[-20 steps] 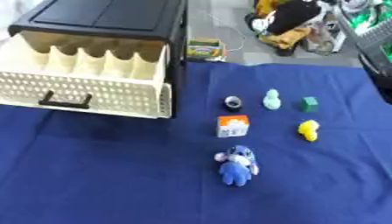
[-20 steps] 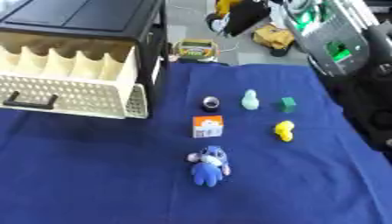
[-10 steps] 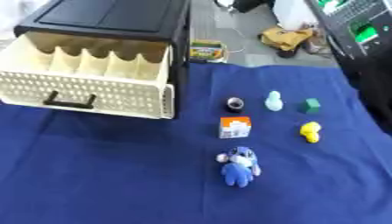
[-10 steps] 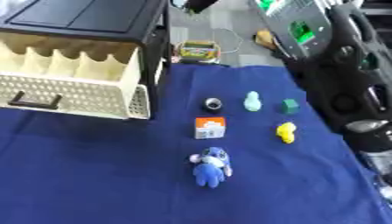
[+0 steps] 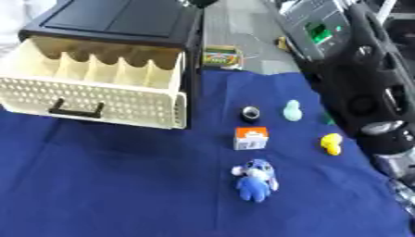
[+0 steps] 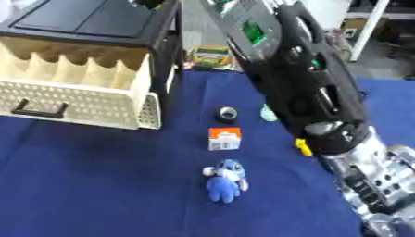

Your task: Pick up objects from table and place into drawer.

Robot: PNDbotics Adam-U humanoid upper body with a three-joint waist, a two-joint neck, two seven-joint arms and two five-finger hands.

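— What is lying nearest on the dark blue tablecloth (image 5: 97, 185)?

— A small blue plush toy with a pale face (image 5: 254, 178) is sitting upright near the cloth's middle. At its twelve o'clock, just beyond, a little white box with an orange top (image 5: 250, 138) is standing upright.

— And past the box?

— A small black-and-silver ring-shaped piece (image 5: 250, 113) is sitting at the box's twelve o'clock. A pale mint-green rounded figure (image 5: 292, 110) is standing at that ring's three o'clock. A yellow duck-like toy (image 5: 330, 143) is resting at the box's three o'clock, apart from it.

— Where is the drawer?

— The cream plastic drawer with a perforated front and black handle (image 5: 89, 102) is standing pulled out at about ten o'clock from the plush, its dividers showing. It is sticking out of a black cabinet (image 5: 122, 21). Behind the cloth, a colourful small carton (image 5: 220, 56) is lying on the grey floor.

— What is the robot doing?

— Its right arm, black with silver joints (image 6: 308, 88), is crossing the right side, covering part of the green figure in the right eye view. I cannot tell how the right hand's fingers are set. The left hand is not showing.
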